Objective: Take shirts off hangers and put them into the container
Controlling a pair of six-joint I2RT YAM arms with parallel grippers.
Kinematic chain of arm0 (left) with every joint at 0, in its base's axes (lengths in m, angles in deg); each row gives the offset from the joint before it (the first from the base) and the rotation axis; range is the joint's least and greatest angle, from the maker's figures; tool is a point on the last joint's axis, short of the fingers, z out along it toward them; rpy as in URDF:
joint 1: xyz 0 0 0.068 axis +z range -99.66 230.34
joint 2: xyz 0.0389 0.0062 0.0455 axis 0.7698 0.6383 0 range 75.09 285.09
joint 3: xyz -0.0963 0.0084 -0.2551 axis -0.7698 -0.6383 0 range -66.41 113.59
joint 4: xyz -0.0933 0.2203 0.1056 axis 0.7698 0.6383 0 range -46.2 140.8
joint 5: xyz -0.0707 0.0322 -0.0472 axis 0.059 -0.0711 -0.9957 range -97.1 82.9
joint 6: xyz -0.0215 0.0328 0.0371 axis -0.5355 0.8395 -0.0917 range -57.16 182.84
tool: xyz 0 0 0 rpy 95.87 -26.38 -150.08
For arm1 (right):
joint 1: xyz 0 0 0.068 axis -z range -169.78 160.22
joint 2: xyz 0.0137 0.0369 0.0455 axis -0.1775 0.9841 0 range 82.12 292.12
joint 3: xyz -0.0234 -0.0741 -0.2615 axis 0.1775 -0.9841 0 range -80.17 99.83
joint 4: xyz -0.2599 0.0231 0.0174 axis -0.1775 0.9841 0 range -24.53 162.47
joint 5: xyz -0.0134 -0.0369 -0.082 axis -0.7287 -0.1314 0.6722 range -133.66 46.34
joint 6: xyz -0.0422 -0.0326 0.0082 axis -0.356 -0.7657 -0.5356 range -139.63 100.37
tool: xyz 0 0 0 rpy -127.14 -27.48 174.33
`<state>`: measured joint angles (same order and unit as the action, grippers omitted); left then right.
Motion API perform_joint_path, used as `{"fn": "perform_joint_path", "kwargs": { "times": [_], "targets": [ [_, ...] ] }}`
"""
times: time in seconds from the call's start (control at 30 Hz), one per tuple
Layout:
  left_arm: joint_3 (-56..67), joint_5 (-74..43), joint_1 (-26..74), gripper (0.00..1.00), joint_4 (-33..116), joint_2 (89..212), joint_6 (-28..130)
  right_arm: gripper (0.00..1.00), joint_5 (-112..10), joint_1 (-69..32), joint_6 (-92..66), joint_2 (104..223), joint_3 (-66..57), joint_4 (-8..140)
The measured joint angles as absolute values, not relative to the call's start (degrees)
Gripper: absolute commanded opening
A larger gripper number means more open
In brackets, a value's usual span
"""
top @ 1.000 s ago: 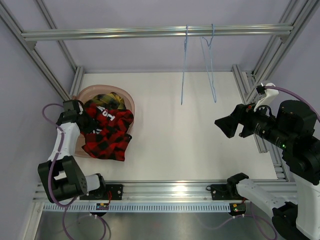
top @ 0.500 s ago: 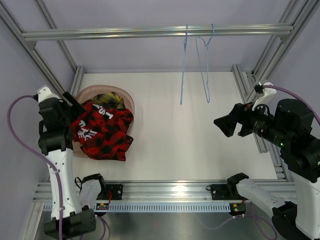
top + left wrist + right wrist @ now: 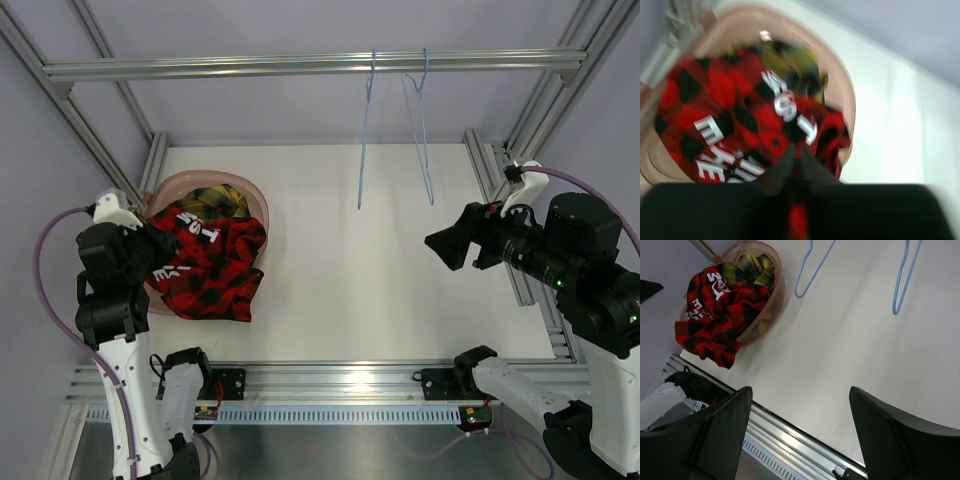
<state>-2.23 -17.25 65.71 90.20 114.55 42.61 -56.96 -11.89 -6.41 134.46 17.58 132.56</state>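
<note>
Hangers (image 3: 364,150) bare; red plaid shirt (image 3: 205,268) spills over the tub's (image 3: 205,176) lower rim and probably needs tucking in. Left gripper's (image 3: 795,152) nearly shut, right gripper's (image 3: 799,390) gaping, empty.

Robot lab test cell, aluminium frame rail (image 3: 300,66), plain grey walls (image 3: 250,112), white tabletop (image 3: 380,285)
</note>
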Motion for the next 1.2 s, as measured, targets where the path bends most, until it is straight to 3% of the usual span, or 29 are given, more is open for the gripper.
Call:
{"fn": "perform_joint_path", "kwargs": {
  "times": [0.27,0.53,0.9,1.2],
  "targets": [
    [-15.3,-39.94,64.88,0.0,93.52,107.71,40.1,0.88,-57.53,-11.89,-6.39,134.63,16.03,132.1],
    [-29.18,-52.16,63.53,0.0,88.08,102.2,35.18,0.88,-57.92,-11.89,-6.39,134.96,14.81,130.88],
    [-42.33,-52.27,63.35,0.0,77.08,113.7,23.31,0.88,-58.16,-11.89,-6.39,134.44,14.24,130.84],
    [-44.02,-46.82,63.2,0.0,60.47,124.52,11.2,0.88,-58.12,-11.89,-6.39,132.88,14.28,131.12]
  ]
}}
